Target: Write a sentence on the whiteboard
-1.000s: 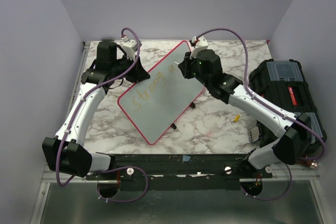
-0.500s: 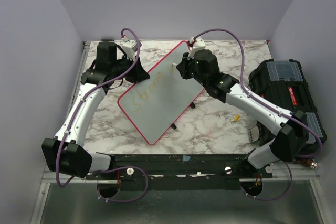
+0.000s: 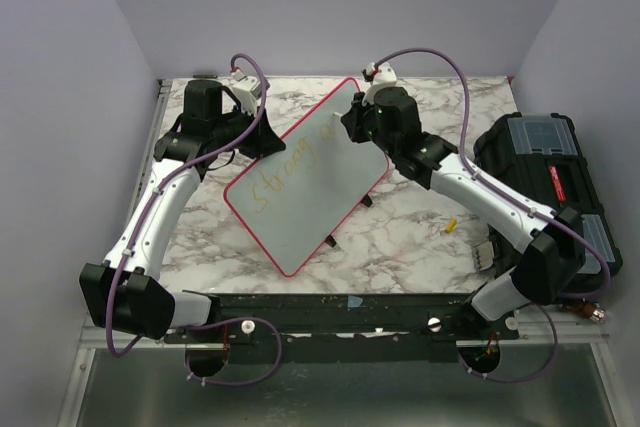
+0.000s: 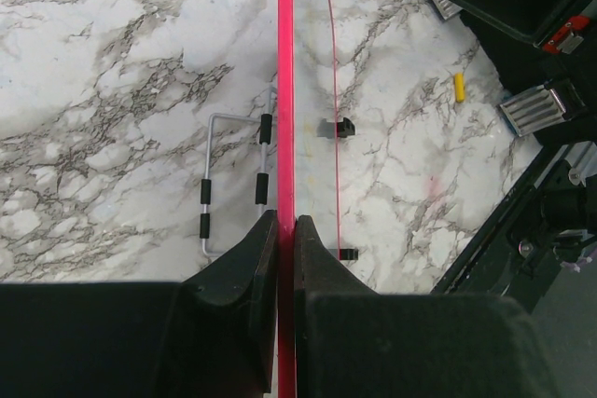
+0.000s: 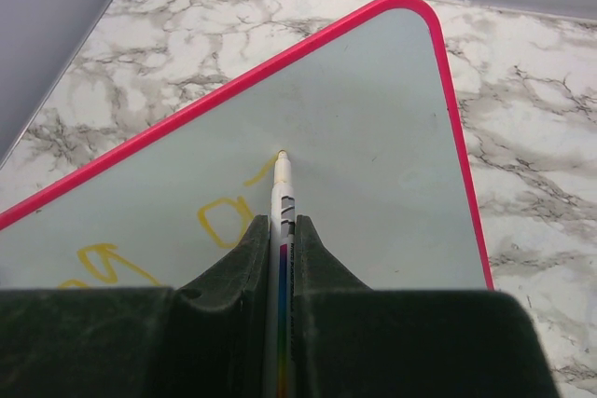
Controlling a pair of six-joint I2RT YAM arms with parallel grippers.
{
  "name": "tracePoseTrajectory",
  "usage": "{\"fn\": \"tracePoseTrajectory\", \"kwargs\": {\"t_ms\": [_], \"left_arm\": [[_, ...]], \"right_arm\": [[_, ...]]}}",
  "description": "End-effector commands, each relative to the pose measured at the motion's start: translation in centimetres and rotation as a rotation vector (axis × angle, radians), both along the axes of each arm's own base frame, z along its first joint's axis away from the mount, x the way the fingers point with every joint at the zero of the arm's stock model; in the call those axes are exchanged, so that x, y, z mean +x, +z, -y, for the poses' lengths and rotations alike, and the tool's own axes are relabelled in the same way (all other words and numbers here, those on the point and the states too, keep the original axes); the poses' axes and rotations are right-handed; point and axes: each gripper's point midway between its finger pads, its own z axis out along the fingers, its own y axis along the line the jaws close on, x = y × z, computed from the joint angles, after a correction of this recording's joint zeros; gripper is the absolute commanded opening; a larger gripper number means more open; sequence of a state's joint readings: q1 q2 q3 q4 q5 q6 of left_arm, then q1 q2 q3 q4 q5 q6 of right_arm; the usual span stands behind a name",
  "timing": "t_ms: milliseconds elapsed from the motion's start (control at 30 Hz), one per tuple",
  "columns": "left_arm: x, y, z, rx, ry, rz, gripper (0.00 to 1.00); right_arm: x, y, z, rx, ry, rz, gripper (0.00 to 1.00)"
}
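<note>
Left claw clamped on whiteboard rim. The board is held up diagonally at frame centre over the marble bench, with the yellow sentence begun across it. Right claw grips marker, tip at board surface.

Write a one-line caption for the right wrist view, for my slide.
Right gripper holds a marker with its tip on the whiteboard, beside yellow handwriting.

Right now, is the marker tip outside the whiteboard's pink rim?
No, the marker tip is over the pale surface of the whiteboard, well inside its rim.
</note>
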State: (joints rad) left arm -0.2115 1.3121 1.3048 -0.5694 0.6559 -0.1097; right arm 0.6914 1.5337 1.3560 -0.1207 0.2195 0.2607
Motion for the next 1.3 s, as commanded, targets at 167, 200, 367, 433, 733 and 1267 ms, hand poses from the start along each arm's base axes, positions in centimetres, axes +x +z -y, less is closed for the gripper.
{"fn": "tracePoseTrajectory", "kwargs": {"t_ms": [167,200,367,433,733,1267], "left_arm": [[-0.8,0.3,0.3,0.015,-0.045,0.048,0.00],[-0.9,0.3,0.3,0.015,-0.045,0.046,0.00],[-0.8,0.4,0.3,0.015,-0.045,0.048,0.00],[-0.8,0.4,0.3,0.015,-0.045,0.049,0.00],[-0.9,0.4,0.3,0.015,-0.045,0.052,0.00],[-1.0,0.6,0.3,0.012,-0.047,0.057,0.00]], "right_arm": [[0.5,1.5,0.4,0.008,-0.010,0.031,0.00],[0.3,1.8,0.5,0.009,-0.012,0.034,0.01],[-0.5,3.1,1.3,0.025,-0.017,0.052,0.01],[-0.8,3.6,1.4,0.035,-0.014,0.060,0.01],[-0.9,4.5,0.5,0.065,0.025,0.059,0.01],[0.2,2.6,-1.5,0.063,0.066,0.011,0.01]]}}
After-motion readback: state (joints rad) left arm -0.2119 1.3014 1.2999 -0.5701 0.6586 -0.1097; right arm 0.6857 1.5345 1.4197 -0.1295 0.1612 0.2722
